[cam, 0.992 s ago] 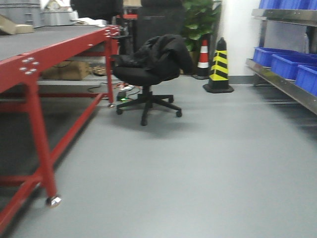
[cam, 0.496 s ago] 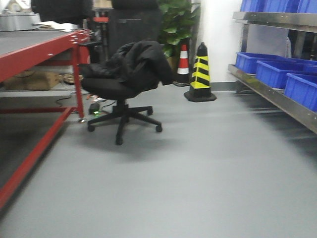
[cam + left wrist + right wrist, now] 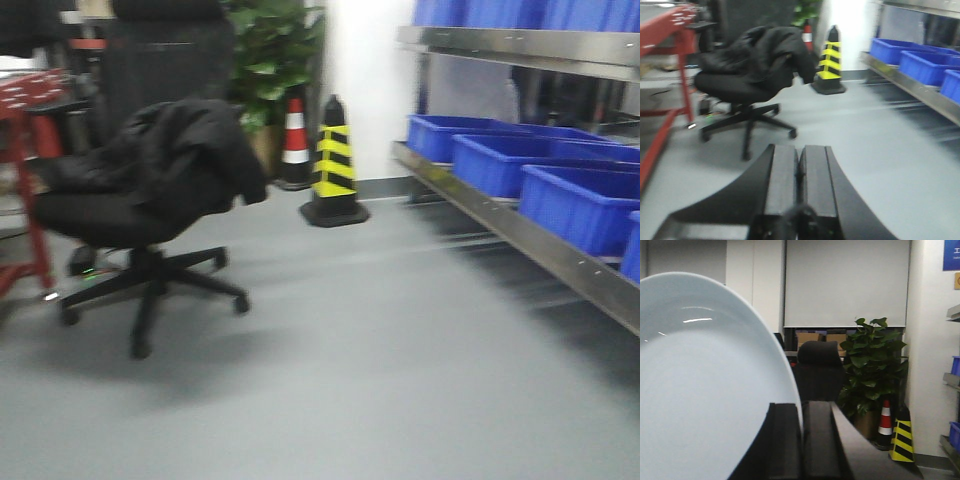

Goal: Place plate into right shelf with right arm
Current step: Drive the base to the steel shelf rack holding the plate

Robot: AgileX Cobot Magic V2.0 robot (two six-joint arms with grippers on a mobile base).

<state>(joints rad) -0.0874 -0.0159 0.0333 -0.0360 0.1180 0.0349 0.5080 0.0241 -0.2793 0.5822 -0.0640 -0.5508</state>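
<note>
The white plate (image 3: 705,385) fills the left of the right wrist view, held on edge. My right gripper (image 3: 802,412) is shut on its rim, one black finger on each side. The right shelf (image 3: 540,245), a steel rack with blue bins (image 3: 580,200), runs along the right of the front view and also shows in the left wrist view (image 3: 920,92). My left gripper (image 3: 800,155) is shut and empty, held above the grey floor. Neither arm nor the plate shows in the front view.
A black office chair (image 3: 140,200) draped with a dark jacket stands at the left. A yellow-black cone (image 3: 333,165) and a red-white cone (image 3: 294,140) stand by the white wall, beside a potted plant (image 3: 265,60). A red table leg (image 3: 30,200) is at the far left.
The front view has swung to the right: the red table has slid almost out at the left, the chair and cones have shifted left, and the steel shelf with blue bins has come further in.
</note>
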